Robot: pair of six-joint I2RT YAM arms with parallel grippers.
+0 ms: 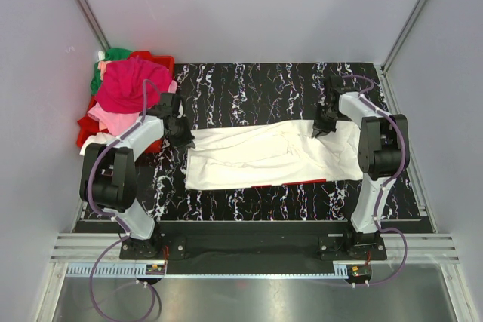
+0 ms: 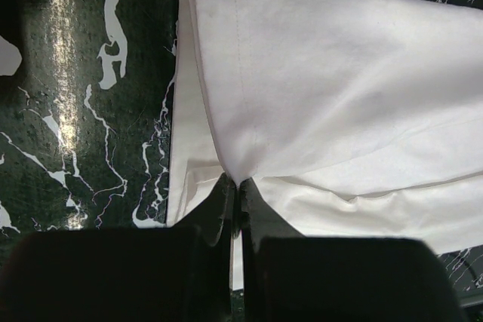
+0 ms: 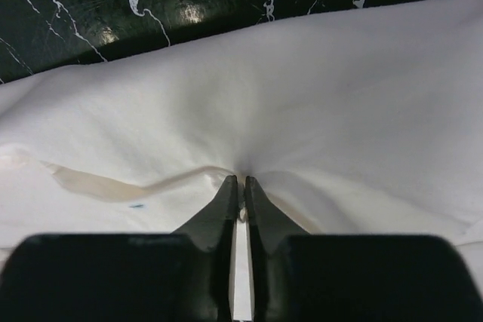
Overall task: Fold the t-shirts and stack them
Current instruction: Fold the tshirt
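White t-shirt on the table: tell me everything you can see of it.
The white t-shirt is soft cloth, lying as a long wrinkled band across the dark marbled table, folded over on itself, with a stitched hem at its left end. A thin red strip shows along its near edge. The left gripper is shut on the left end and the right gripper just inside the far edge near the right end, each puckering the cloth.

A spread t-shirt lies across the middle of the table, left to right. The left gripper sits at its left edge, the right gripper at its far right part. A heap of t-shirts lies on a bin at the far left.
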